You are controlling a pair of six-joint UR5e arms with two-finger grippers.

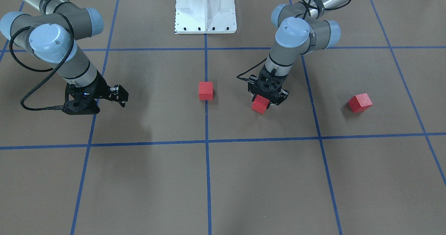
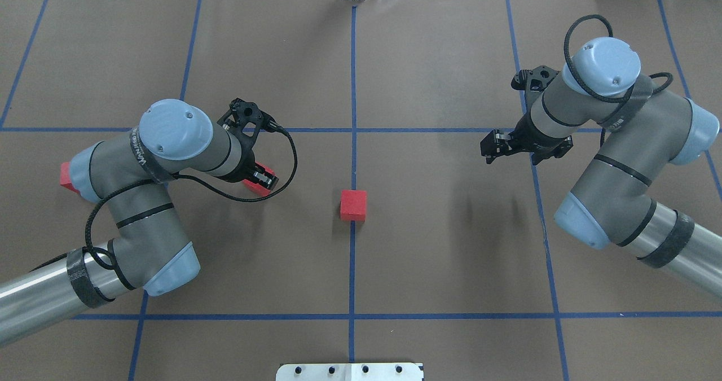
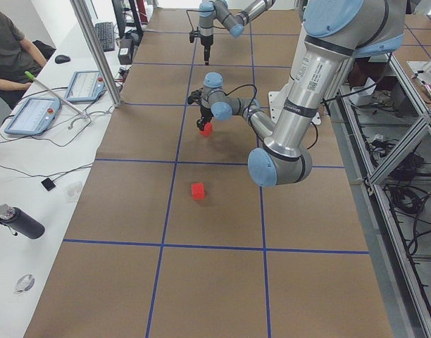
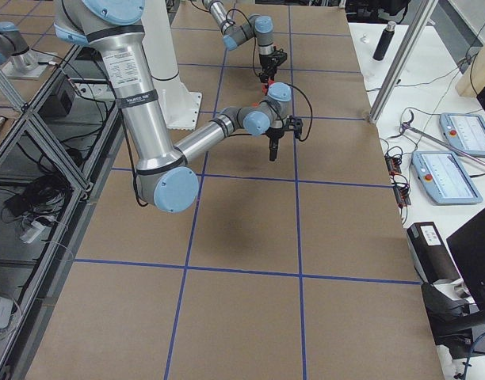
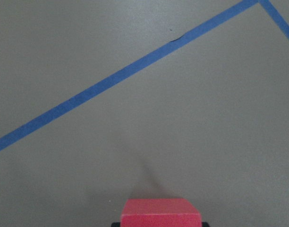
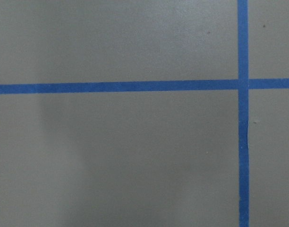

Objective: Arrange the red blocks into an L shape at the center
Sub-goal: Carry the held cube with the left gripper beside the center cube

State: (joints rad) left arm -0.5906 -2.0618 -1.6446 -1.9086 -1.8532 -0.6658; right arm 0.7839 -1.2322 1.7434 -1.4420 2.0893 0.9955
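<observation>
One red block (image 1: 205, 90) rests on the central blue line at the center (image 2: 353, 205). My left gripper (image 1: 266, 98) is shut on a second red block (image 1: 260, 104), held low over the brown surface on my left of the center block, about one cell-third away (image 2: 258, 179). This block fills the bottom edge of the left wrist view (image 5: 161, 213). The third red block (image 1: 360, 102) lies far out on my left, partly hidden by my left elbow in the overhead view (image 2: 66, 179). My right gripper (image 2: 495, 145) is open and empty.
The robot's white base plate (image 1: 205, 10) stands at the table's near middle. Blue tape lines (image 6: 242, 113) cross under my right gripper. An operator (image 3: 8, 53) sits at a side bench with tablets, off the table.
</observation>
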